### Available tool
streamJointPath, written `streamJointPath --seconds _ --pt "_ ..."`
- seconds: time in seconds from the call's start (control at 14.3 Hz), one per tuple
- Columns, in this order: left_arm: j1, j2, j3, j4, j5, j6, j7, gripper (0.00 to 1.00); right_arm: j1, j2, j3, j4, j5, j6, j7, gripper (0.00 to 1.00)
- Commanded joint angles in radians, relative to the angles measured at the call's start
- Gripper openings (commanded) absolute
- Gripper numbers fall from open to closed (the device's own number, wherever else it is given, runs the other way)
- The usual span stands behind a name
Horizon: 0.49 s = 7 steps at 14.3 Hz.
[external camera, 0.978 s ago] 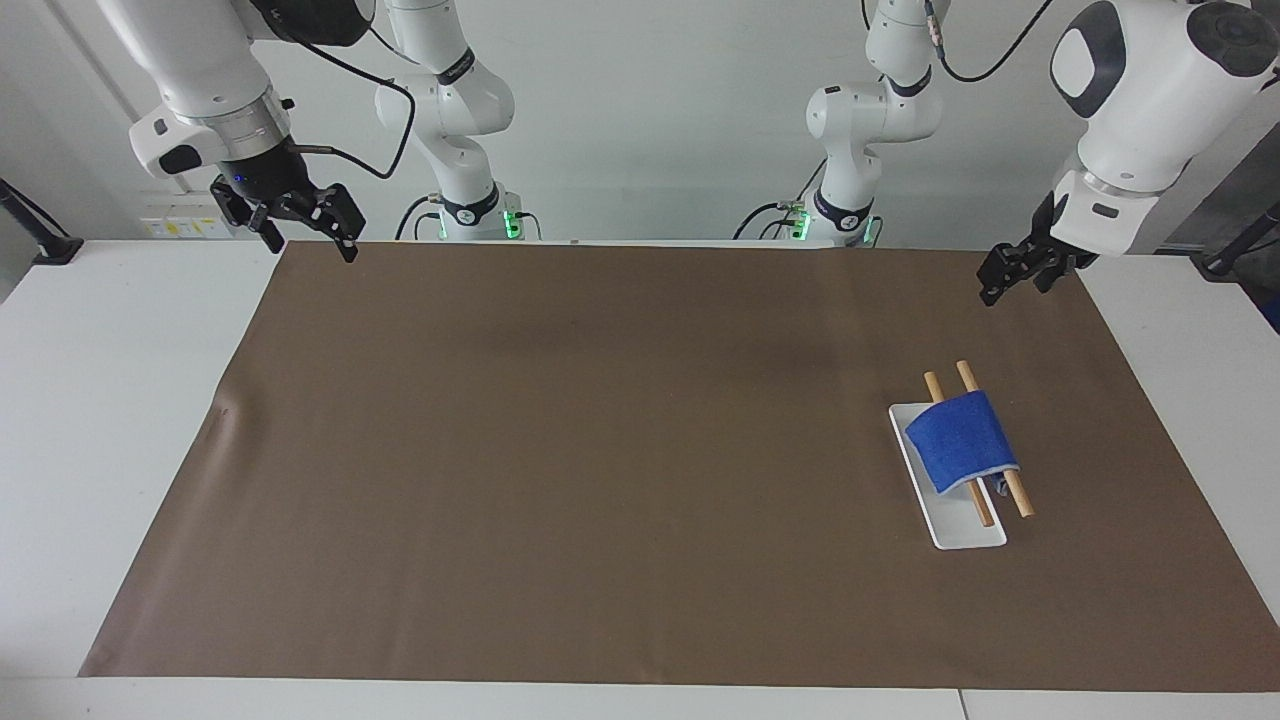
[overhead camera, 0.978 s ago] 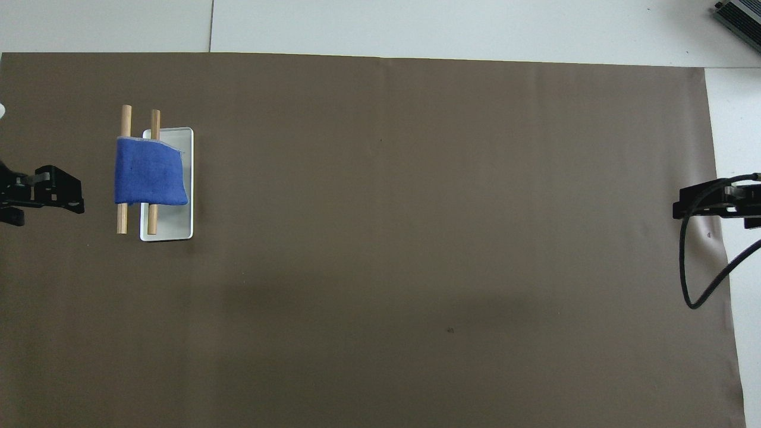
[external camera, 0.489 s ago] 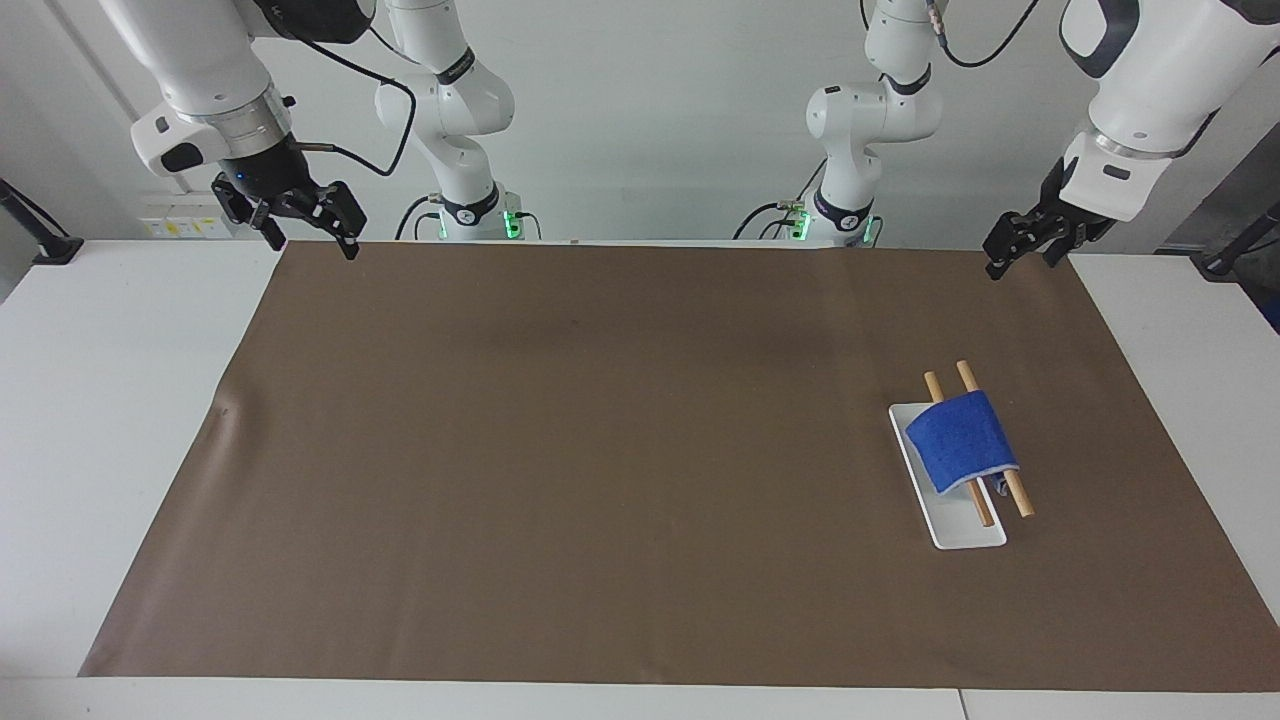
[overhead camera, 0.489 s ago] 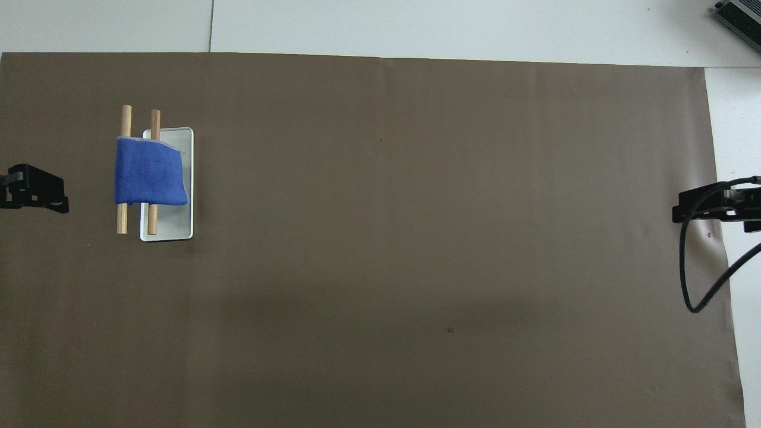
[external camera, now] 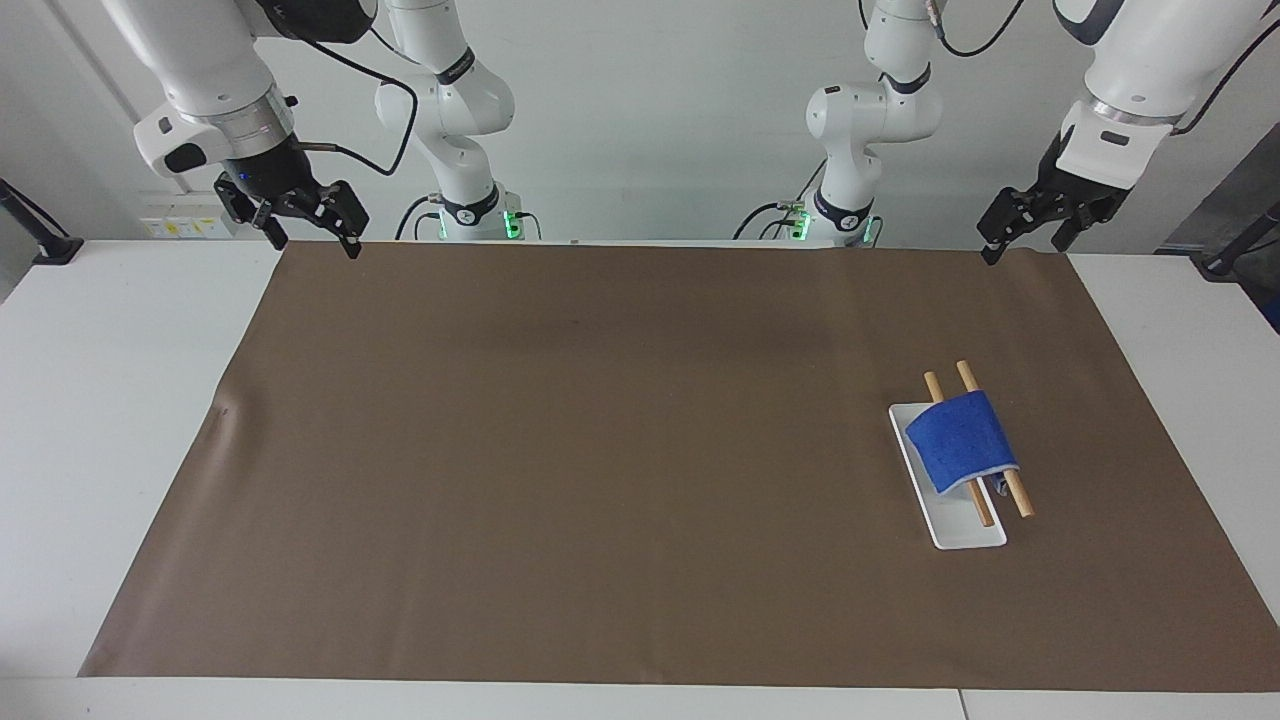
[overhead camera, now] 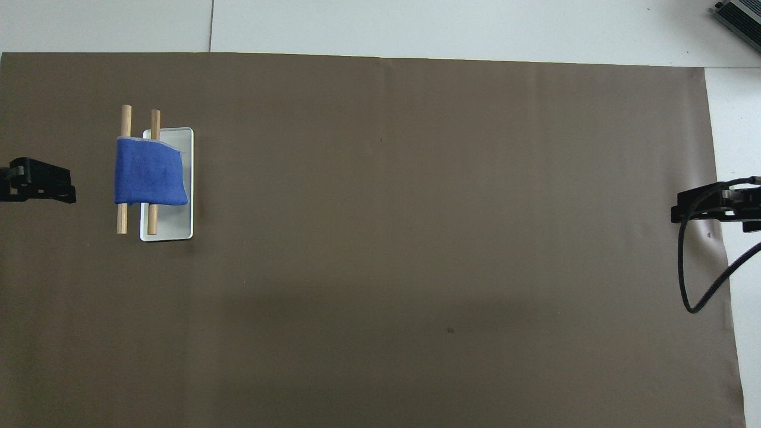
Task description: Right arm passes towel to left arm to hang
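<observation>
Your towel (external camera: 960, 440) hangs on the rack (external camera: 950, 520) (no legible writing); left gripper (external camera: 1020, 232) and right gripper (external camera: 305, 225) both released, empty.

Before me stretches a wide white table (external camera: 110, 420), most of its top covered by a large matte brown sheet (external camera: 600, 450) that lies flat apart from a small crease toward my right arm's end. At my back rises a plain pale grey wall (external camera: 650, 110), evenly lit, with soft shadows on the sheet. A white socket strip with yellow labels (external camera: 180, 227) sits low on that wall. A grey metal box corner (overhead camera: 740, 18) shows at the table's edge.
</observation>
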Motion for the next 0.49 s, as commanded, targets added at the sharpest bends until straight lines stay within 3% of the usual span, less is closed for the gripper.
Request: streamJointPath --seconds 0.0,0.42 --pt "-0.009 -0.012 0.01 -0.028 -0.034 0.068 0.0 1.0 0.003 -0.024 -0.004 -0.024 0.015 -0.003 0.011 1.0" --pt "-0.008 -0.017 0.012 -0.051 -0.034 0.077 0.003 1.0 0.003 -0.024 -0.004 -0.024 0.015 -0.003 0.011 1.0"
